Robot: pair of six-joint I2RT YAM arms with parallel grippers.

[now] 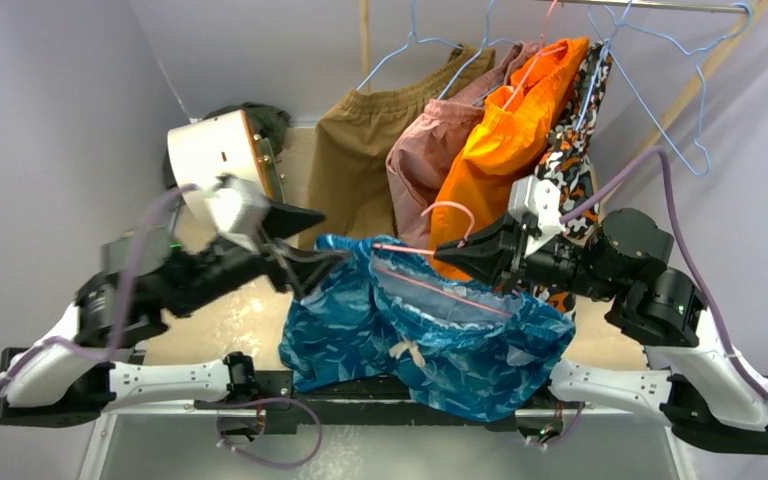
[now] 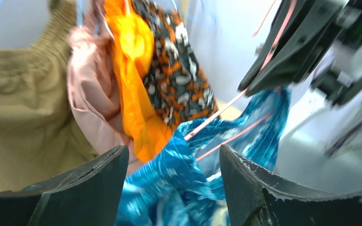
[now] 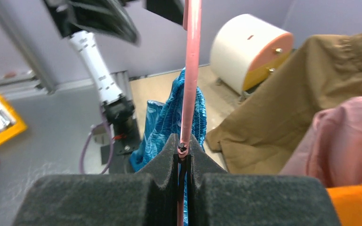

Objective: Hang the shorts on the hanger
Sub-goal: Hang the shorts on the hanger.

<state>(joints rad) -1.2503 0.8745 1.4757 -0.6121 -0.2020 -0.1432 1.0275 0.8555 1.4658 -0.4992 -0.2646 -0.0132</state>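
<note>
The blue-and-teal shorts hang in the middle of the top view with the waistband open upward and the white drawstring at the front. The pink-red hanger runs through the waistband opening, its hook above. My right gripper is shut on the hanger wire, with the shorts hanging below it. My left gripper sits at the left edge of the shorts. Its jaws stand wide apart, with blue fabric and the hanger in front.
Brown shorts, pink shorts, orange shorts and a patterned garment hang on light blue and pink hangers from a rail at the back. A white drum-shaped device stands at the back left. A yellow bin sits off the table.
</note>
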